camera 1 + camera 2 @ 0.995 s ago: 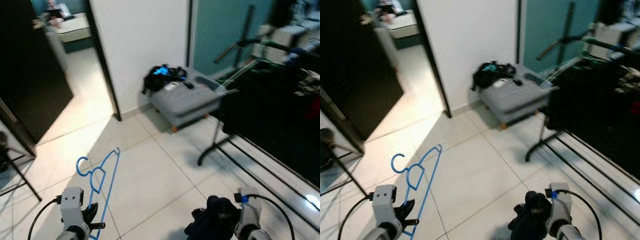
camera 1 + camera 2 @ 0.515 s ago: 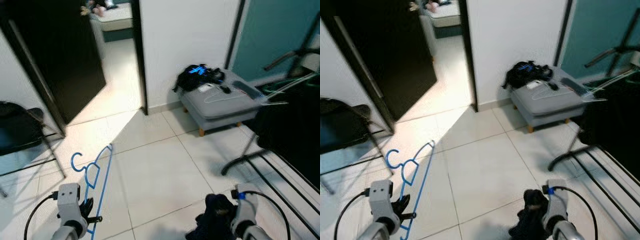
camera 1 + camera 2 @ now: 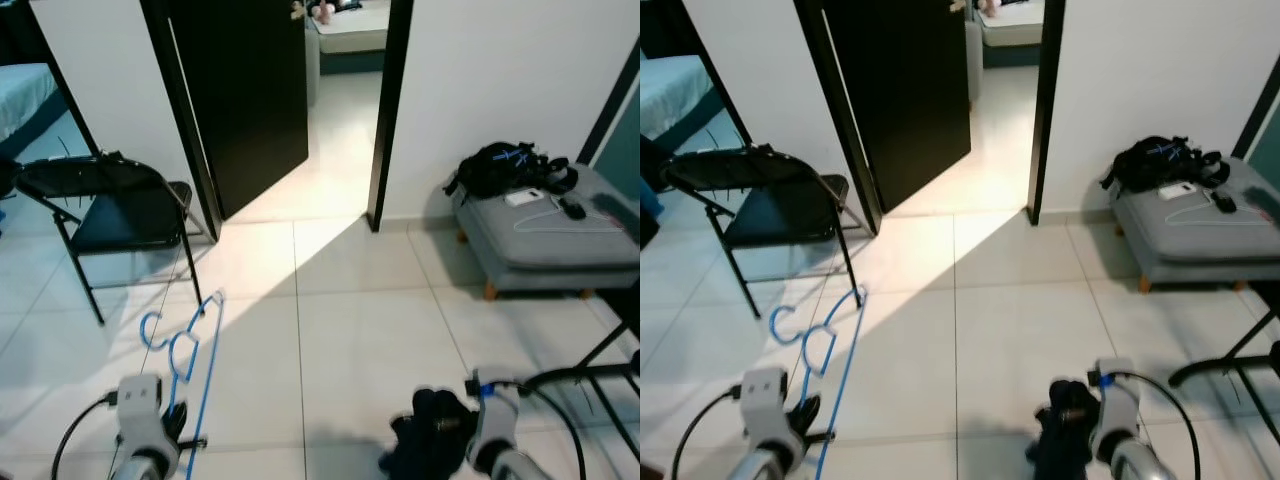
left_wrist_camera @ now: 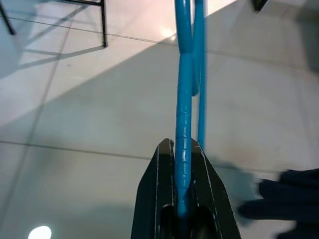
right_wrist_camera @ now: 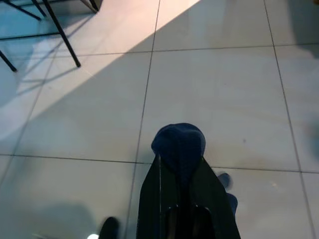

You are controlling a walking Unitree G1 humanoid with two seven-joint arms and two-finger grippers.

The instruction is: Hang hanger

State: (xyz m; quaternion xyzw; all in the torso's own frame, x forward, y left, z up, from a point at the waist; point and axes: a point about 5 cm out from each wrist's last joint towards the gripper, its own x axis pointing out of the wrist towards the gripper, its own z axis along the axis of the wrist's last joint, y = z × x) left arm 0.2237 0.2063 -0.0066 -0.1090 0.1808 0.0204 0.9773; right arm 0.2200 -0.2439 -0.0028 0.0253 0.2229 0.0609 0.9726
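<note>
Blue hanger (image 3: pixel 185 350), blk chair (image 3: pixel 125 205), grey ottoman (image 3: pixel 550 245), dk-navy cloth (image 5: pixel 178 144).

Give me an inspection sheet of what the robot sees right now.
Surface: pale tiled floor, sunlit strip from the doorway.
Job's things: blue hanger held upright; dark garment.
Clutter: folding chair; grey ottoman with black bag.
Grippers: left gripper shut on the hanger; right gripper shut on the garment.
Cables: black leads at both wrists.
Surroundings: open black door, white walls, rack legs far right.
</note>
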